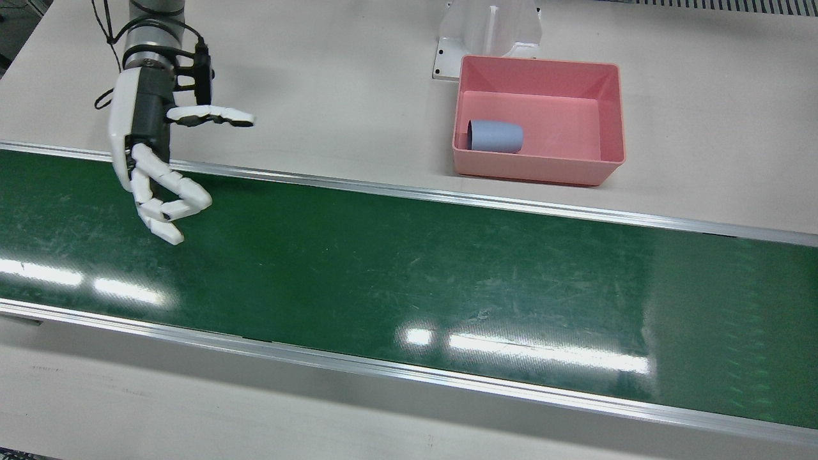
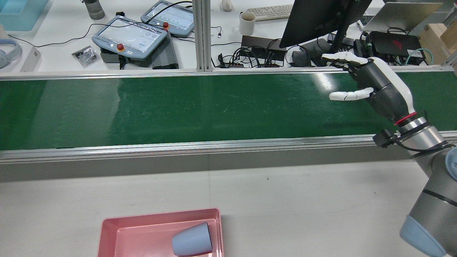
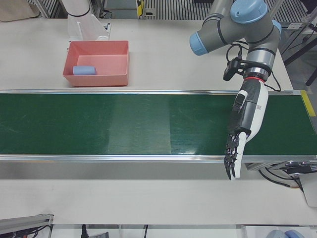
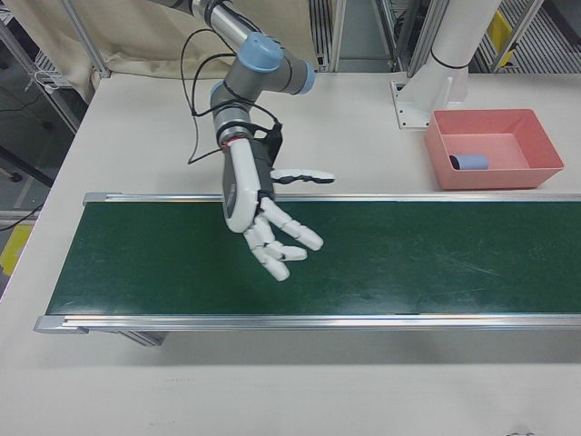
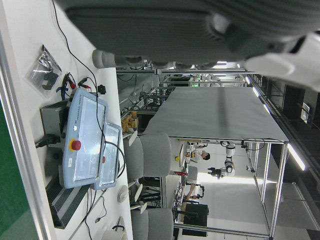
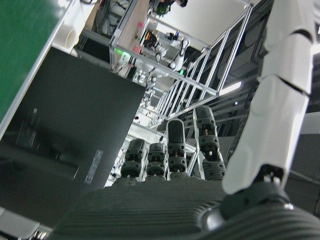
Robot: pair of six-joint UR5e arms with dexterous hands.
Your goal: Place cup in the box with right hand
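Cup (image 1: 495, 136): pale blue, lying on its side inside the box, near one end wall.
Box (image 1: 610, 115): pink, open-topped, on the bench (image 1: 319, 96) beside the belt.
Belt (image 1: 409, 275): green, bare.
Right hand (image 1: 150, 156): empty, fingers spread, raised above the belt's end, well apart from the box.
Left hand: only a dark underside in its own view; state cannot be told.

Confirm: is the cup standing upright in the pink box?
No, in the front view the blue cup lies on its side on the floor of the pink box, its open end toward the box's left wall.
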